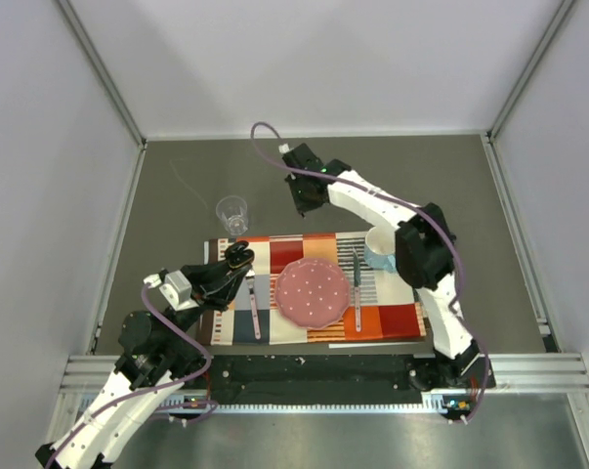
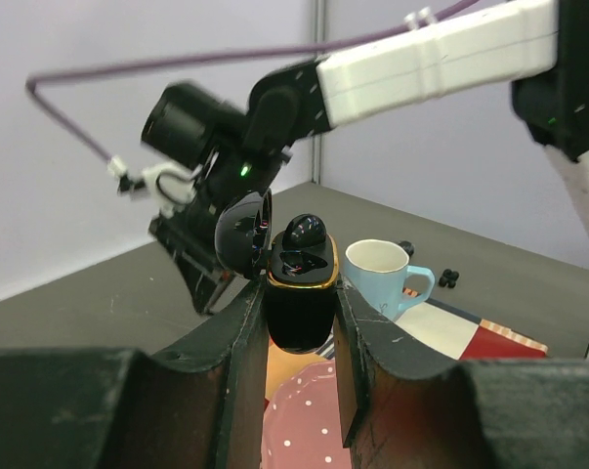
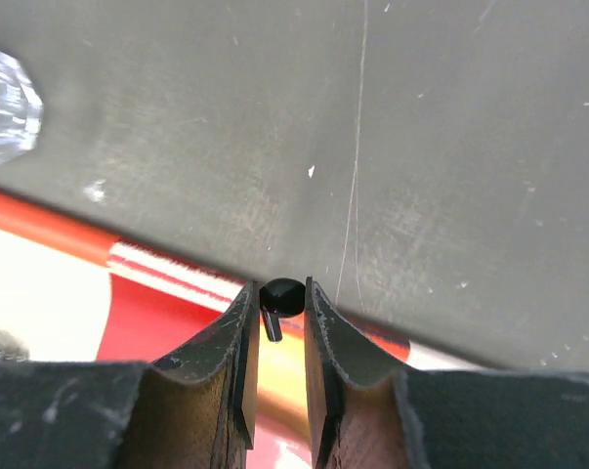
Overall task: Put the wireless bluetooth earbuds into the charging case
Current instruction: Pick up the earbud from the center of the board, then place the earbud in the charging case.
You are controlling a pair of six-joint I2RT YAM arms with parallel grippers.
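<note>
Near the mat (image 1: 392, 319), outstretched right arm (image 1: 372, 201) (earbud (image 3: 282, 293) in end effector (image 3: 279, 305))

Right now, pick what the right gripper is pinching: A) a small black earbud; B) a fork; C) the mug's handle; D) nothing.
A: the right wrist view shows a small black earbud wedged between the fingertips of the right gripper.

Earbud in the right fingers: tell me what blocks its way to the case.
Nothing visible does. The earbud is pinched in the right fingers; the case, in the left fingers, has its lid open, with one bud already in it. The glass stands off to the side of the line between them.
</note>
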